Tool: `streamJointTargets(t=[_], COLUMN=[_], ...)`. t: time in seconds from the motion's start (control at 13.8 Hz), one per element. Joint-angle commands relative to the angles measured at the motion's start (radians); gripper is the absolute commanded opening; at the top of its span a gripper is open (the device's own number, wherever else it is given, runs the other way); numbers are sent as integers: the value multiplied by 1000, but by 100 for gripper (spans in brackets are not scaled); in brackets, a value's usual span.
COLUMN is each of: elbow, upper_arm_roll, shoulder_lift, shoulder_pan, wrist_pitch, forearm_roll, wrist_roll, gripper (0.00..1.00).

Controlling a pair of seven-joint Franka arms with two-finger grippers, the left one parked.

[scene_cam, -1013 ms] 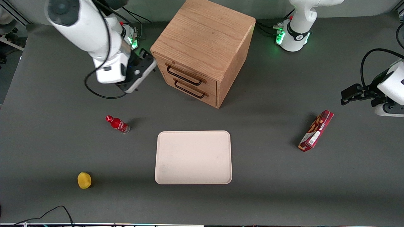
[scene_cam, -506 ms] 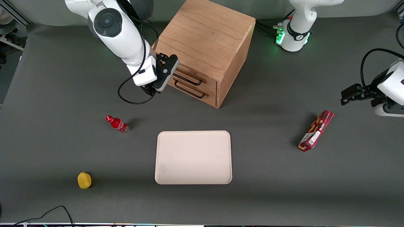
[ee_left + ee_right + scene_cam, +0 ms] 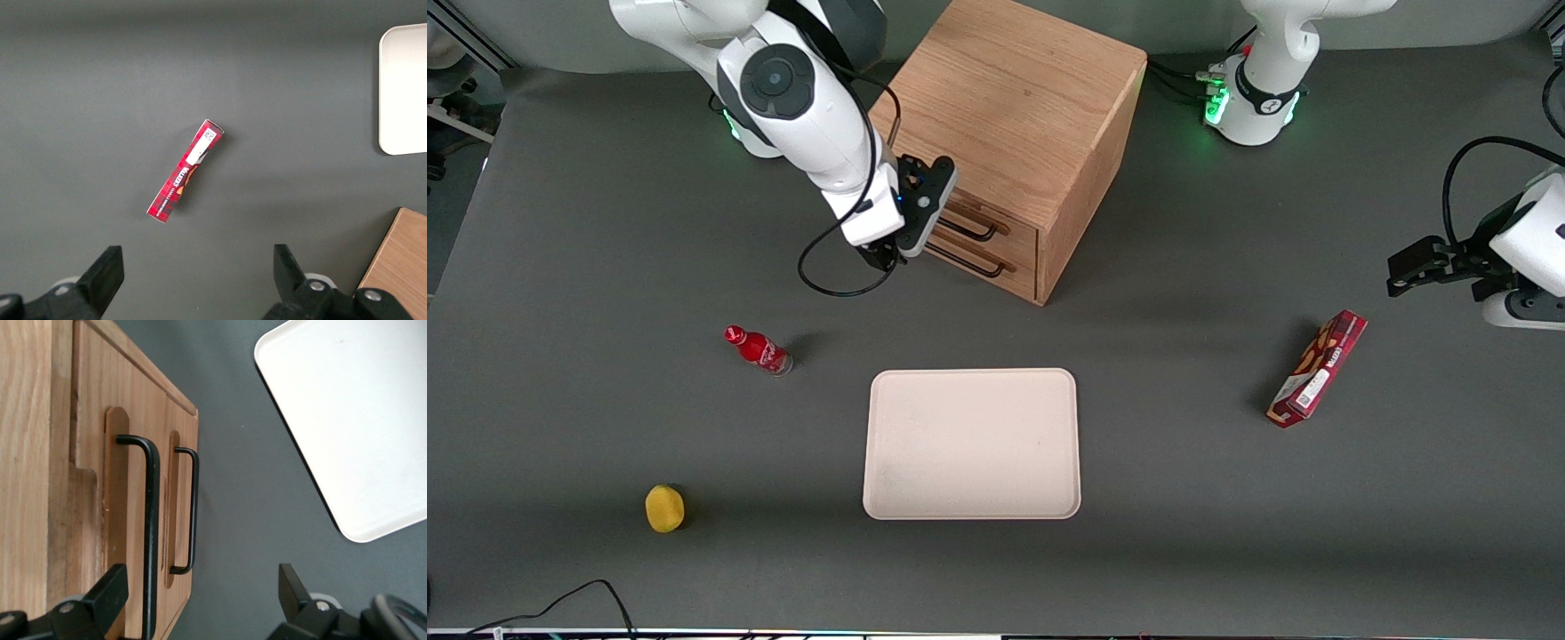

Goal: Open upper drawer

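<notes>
Oak-fronted, the upper drawer (image 3: 969,218) is seen shut; the gripper (image 3: 885,258) is held just in front of its handle (image 3: 151,533), fingers (image 3: 107,595) spread apart.

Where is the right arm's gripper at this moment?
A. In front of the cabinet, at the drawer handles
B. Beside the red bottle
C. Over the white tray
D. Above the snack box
A: the gripper, fingers apart, hovers in front of the cabinet, one finger by the upper drawer handle.
</notes>
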Motion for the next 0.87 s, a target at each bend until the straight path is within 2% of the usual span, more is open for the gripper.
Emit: streamJointTargets(t=[0.0,0.8], elbow=[-49,-91], upper_arm_roll=[14,41], shoulder_lift=[-5,29], shoulder_pan=[1,1], wrist_pitch=[52,97], forearm_roll=[15,16], wrist_roll=[1,73], gripper=[100,100])
